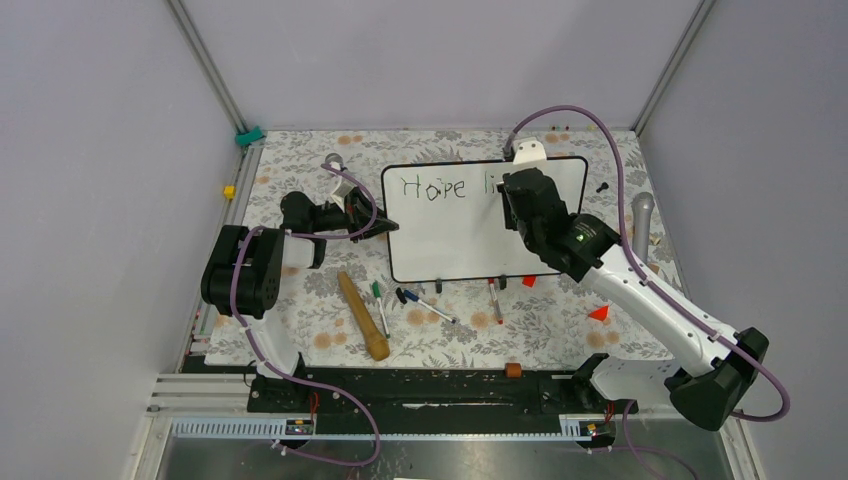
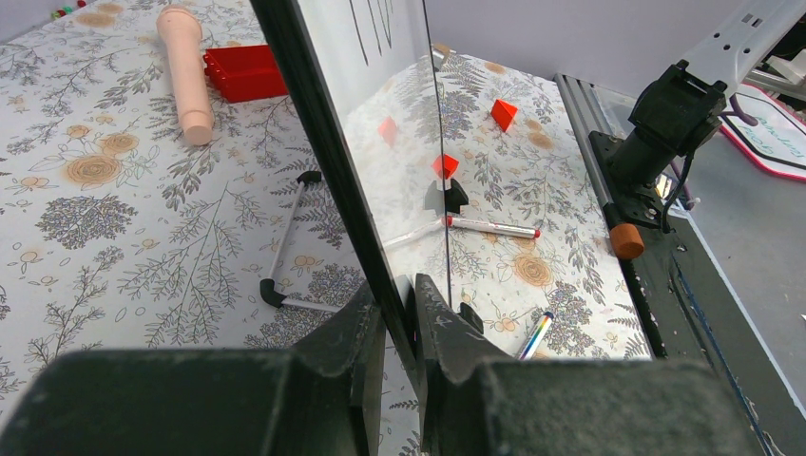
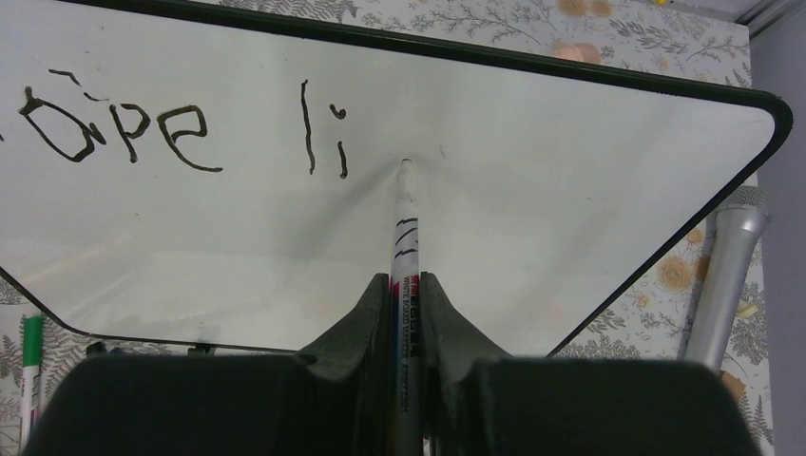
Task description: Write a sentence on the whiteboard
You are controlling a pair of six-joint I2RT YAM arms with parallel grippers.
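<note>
The top camera looks steeply down from the near side over the whole bench point(image 1: 560, 335). The left wrist camera sights closely along the whiteboard's point(image 1: 450, 240) left edge. The right one faces its front, also close.

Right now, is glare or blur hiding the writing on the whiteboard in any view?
Top view: whiteboard evenly lit, no glare, though the right arm covers part of it. Right wrist: writing sharp, marker faintly mirrored at its tip. Left wrist: whiteboard edge-on, mirroring a red block.

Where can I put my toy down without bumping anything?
Bare cloth lies near the front edge, between the wooden stick and the red piece, and in the far left corner behind the left gripper. It's crowded right in front of the whiteboard, where markers lie.
</note>
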